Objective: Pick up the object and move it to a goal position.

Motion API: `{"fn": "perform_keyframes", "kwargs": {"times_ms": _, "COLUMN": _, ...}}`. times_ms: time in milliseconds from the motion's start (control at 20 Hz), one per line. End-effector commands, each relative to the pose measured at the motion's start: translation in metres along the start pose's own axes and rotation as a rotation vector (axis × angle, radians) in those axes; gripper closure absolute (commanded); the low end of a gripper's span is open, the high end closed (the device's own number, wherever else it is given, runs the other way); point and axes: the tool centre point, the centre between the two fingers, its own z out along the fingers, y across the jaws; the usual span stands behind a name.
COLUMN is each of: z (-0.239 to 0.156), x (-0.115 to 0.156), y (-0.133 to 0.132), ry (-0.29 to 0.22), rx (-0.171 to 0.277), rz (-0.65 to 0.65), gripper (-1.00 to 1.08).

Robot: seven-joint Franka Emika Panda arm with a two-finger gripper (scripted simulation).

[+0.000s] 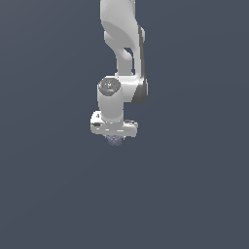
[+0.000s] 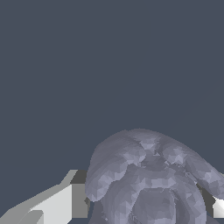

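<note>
The object (image 1: 115,140) is a small bumpy grey-purple lump that shows just below my white hand in the exterior view, mostly hidden by it. In the wrist view the object (image 2: 151,179) fills the space between my two fingers, its knobbly surface close to the camera. One white finger with a dark pad (image 2: 72,199) presses on one side of it and the other finger (image 2: 216,205) shows at the opposite edge. My gripper (image 1: 115,138) is shut on the object.
A plain dark grey-blue surface (image 1: 48,194) fills both views. The white arm (image 1: 121,58) comes down from the top of the exterior view. No other objects show.
</note>
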Motion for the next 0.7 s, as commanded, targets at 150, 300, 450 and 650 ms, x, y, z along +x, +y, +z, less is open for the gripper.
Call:
{"fn": "perform_keyframes", "kwargs": {"times_ms": 150, "z": -0.052, "x": 0.006, "y": -0.010, "ry": 0.001, "rx": 0.000, "rz": 0.000, "gripper": 1.08}}
{"fn": "perform_keyframes", "kwargs": {"times_ms": 300, "z": -0.086, "x": 0.010, "y": -0.016, "ry": 0.001, "rx": 0.000, "rz": 0.000, "gripper": 1.08}}
{"fn": "perform_keyframes", "kwargs": {"times_ms": 450, "z": -0.119, "x": 0.014, "y": -0.022, "ry": 0.001, "rx": -0.001, "rz": 0.000, "gripper": 1.08}}
{"fn": "perform_keyframes", "kwargs": {"times_ms": 650, "z": -0.162, "x": 0.019, "y": -0.030, "ry": 0.001, "rx": -0.001, "rz": 0.000, "gripper": 1.08}}
